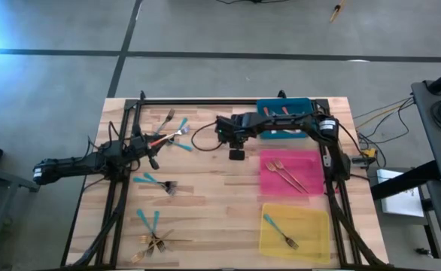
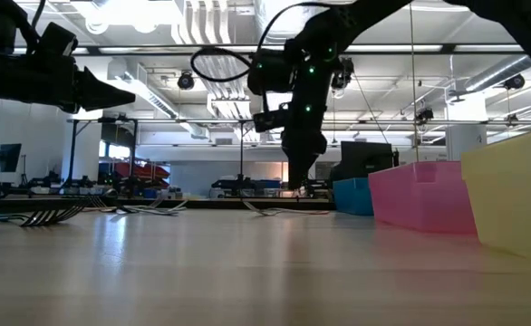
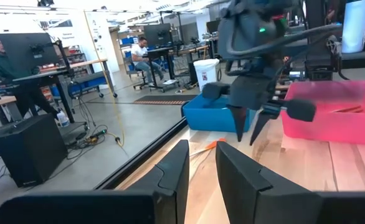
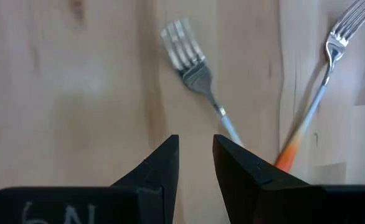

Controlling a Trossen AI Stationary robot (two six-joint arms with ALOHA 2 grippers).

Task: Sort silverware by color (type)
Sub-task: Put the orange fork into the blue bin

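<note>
over table (image 1: 205, 192), right gripper (image 1: 236, 154) downward

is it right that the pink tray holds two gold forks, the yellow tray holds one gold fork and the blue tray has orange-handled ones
Not quite. In the high view the yellow tray holds one teal-handled fork, not a gold one. The rest stands: two gold forks lie in the pink tray, and orange-handled ones in the blue tray.

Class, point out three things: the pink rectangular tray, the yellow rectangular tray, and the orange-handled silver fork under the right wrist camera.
Pink rectangular tray (image 1: 308, 159): high view, bare floor.
Yellow rectangular tray (image 1: 311, 223): high view, bare floor.
Orange-handled silver fork (image 4: 316, 99): right wrist view, mid-shaft.
</note>
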